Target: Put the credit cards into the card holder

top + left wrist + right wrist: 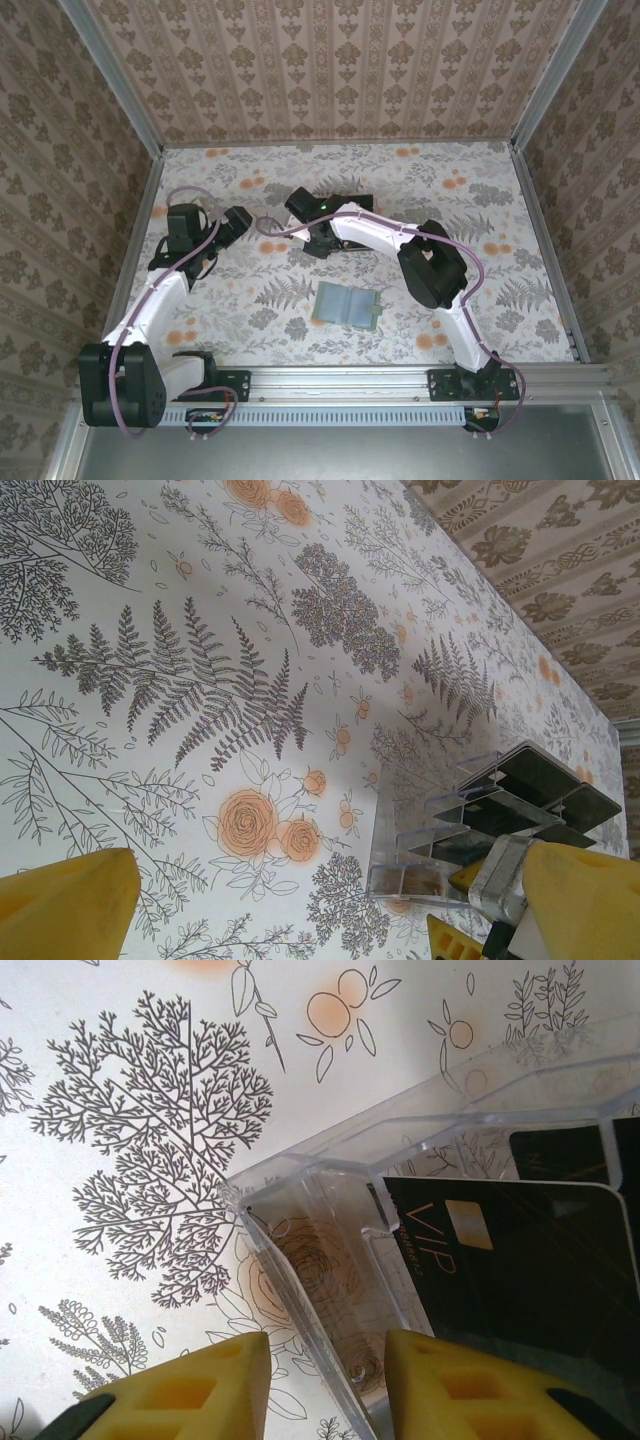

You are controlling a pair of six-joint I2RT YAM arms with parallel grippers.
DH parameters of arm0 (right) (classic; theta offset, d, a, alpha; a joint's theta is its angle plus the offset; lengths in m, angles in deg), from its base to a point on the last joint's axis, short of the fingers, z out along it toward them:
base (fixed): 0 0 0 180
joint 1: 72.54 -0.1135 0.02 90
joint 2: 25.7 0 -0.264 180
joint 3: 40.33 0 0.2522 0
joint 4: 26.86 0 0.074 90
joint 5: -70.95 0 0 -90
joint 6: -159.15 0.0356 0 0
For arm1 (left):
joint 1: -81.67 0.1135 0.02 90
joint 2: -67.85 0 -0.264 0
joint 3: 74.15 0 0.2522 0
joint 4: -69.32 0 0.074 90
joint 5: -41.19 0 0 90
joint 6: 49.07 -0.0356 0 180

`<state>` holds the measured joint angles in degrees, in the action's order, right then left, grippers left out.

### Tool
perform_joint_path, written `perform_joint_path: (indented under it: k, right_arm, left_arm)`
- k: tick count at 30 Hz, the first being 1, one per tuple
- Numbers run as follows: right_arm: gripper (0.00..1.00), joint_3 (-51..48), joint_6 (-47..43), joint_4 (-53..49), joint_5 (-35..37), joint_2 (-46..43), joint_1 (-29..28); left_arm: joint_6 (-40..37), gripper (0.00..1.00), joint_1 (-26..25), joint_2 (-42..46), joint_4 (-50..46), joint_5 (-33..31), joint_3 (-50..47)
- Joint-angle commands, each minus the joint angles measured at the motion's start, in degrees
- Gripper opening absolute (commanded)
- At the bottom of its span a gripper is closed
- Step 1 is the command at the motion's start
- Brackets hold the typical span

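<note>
I have my right fingers [180, 1392] parted astride a wall of the clear rack [320, 1210], left fingers [60, 905] wide and empty; its credit cards [520, 1260] look stiff, slick, best pinched by an upper edge.

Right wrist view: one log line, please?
right tool open at clear rack | black VIP card in rack | left tool open

Two robot arms: left arm [145, 305], right arm [435, 270]. One green pouch [347, 305]. One clear rack [320, 1250]. At least two black cards [530, 1280] up close in the rack; from the left wrist, more dark cards, number unclear.
</note>
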<state>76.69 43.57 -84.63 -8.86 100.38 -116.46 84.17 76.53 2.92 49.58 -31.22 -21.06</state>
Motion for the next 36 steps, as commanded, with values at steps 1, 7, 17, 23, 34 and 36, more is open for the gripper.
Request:
perform_joint_path:
  k: [1, 7, 17, 23, 34, 36]
  right_arm:
    - [0.31, 1.4, -1.1, -2.7, 1.1, 0.4, -0.3]
    - [0.3, 1.0, -2.4, -2.5, 2.8, 0.3, -0.3]
    - [0.3, 1.3, -4.1, -2.0, 4.9, 0.4, 0.3]
    - [0.25, 1.4, -5.5, -1.8, 5.2, 0.6, 0.3]
    - [0.17, 1.8, -8.5, -0.8, 3.7, 0.6, 0.3]
    - [0.17, 1.9, -8.7, -0.8, 3.3, 0.3, 0.3]
  left_arm:
    - [-0.5, 1.0, 0.4, -0.6, 1.1, 0.7, -0.3]
    - [-0.5, 1.0, 0.3, -0.5, 1.5, 0.8, -0.5]
    - [-0.4, 1.0, 0.4, -0.7, 2.0, 1.1, -0.5]
    - [-0.3, 1.0, 0.3, -1.1, 2.9, 1.5, -0.6]
    - [-0.4, 1.0, 0.2, -1.5, 5.4, 3.1, -1.4]
    - [-0.4, 1.0, 0.3, -1.5, 5.8, 3.3, -1.5]
